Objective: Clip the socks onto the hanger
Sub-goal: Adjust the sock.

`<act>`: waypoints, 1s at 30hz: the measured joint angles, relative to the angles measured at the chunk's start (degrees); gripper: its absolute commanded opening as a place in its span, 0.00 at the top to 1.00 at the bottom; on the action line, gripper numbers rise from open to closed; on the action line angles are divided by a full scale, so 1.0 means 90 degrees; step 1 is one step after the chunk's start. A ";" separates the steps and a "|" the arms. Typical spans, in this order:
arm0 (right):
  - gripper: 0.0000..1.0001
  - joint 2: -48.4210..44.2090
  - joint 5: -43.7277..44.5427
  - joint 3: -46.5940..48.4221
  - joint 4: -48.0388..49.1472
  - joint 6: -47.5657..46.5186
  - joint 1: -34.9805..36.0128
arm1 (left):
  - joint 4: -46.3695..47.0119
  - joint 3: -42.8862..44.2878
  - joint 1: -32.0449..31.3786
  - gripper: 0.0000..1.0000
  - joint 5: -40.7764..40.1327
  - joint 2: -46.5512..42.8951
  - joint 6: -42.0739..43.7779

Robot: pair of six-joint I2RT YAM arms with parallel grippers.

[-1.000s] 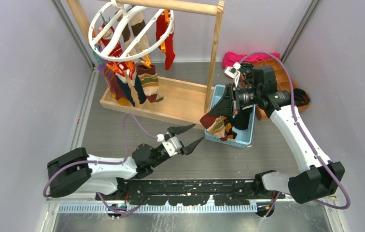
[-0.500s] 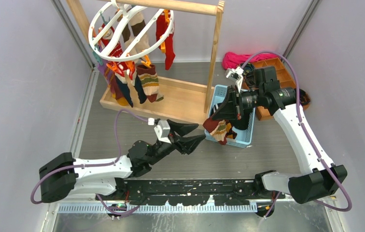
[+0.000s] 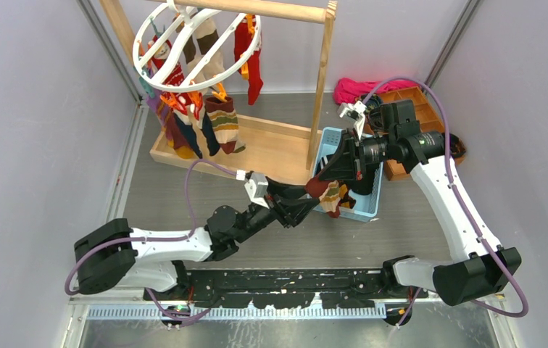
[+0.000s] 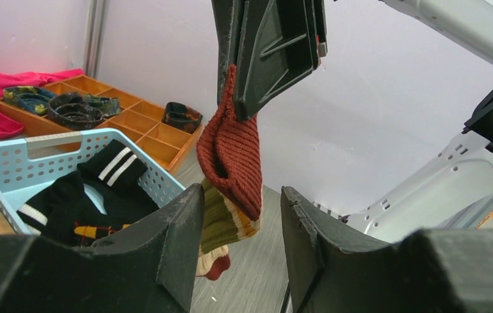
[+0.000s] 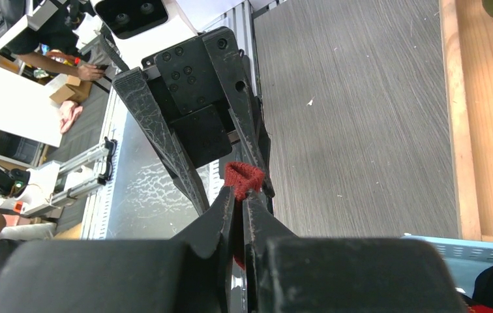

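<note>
1. The grey worktop [image 3: 169,192] fills the floor of the booth, with both arms reaching in from the near edge.
2. At the back left stands the wooden rack [image 3: 321,80], its base a shallow wooden box.
3. The white round hanger [image 3: 144,72] hangs from the rack's top bar. The hung socks [image 3: 220,119] are clipped under it in reds, browns and stripes.
4. Right of the rack's post sits the blue basket [image 3: 351,214]. The left wrist view shows black socks [image 4: 100,182] with white stripes lying in it.
5. Behind the basket is the orange tray [image 3: 420,98] with its small compartments, and a pink cloth [image 3: 351,88] lies at the tray's far left.
6. The right hand [image 5: 239,195] points down and toward the left arm, and it is clenched. Its own camera shows the two fingers pinched together on a rust-red cuff.
7. The left hand [image 4: 240,195] reaches up from the near side, closing, with its jaws about half open. One finger stands on each side of the dangling fabric. Whether either finger touches it, I cannot tell.
8. And there is the sock [image 4: 234,156], held in the air at the basket's near left corner, clear of the worktop. Its red cuff sits in the right hand's grip, and olive, orange and cream stripes hang below between the left hand's fingers.
</note>
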 measured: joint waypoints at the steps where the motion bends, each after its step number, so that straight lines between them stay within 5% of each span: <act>1: 0.99 0.0000 -0.0007 0.0000 0.0000 -0.0010 0.0000 | 0.0036 0.0019 0.0000 0.56 0.0000 0.0036 -0.0024; 6: 0.99 -0.0002 -0.0029 0.0000 -0.0017 -0.0036 0.0000 | 0.0102 0.0143 0.0000 0.66 0.0002 0.0194 -0.0075; 10: 0.99 -0.0005 -0.0039 -0.0002 -0.0019 -0.0073 0.0000 | 0.0114 0.0185 0.0000 0.96 -0.0039 0.0253 -0.0039; 13: 0.97 -0.0029 -0.0039 -0.0002 -0.0022 -0.0097 0.0000 | 0.0112 0.0185 0.0000 1.00 -0.0104 0.0255 0.0080; 14: 0.95 -0.0041 -0.0039 -0.0002 -0.0024 -0.0107 0.0000 | 0.0112 0.0185 0.0000 1.00 -0.0112 0.0253 0.0129; 19: 0.42 -0.0102 0.0070 0.0000 -0.0112 -0.0102 -0.0002 | 0.0102 0.0090 0.0002 1.00 -0.0017 0.0143 0.0843; 21: 0.31 -0.0131 0.0257 0.0039 -0.0250 -0.0197 -0.0034 | -0.0044 -0.0104 0.0007 1.00 0.0119 -0.0121 0.1413; 30: 0.24 -0.0194 0.1030 0.1188 -0.1695 -0.1948 -0.0163 | -0.2548 -0.0435 0.0007 1.00 0.0352 -0.2409 0.4184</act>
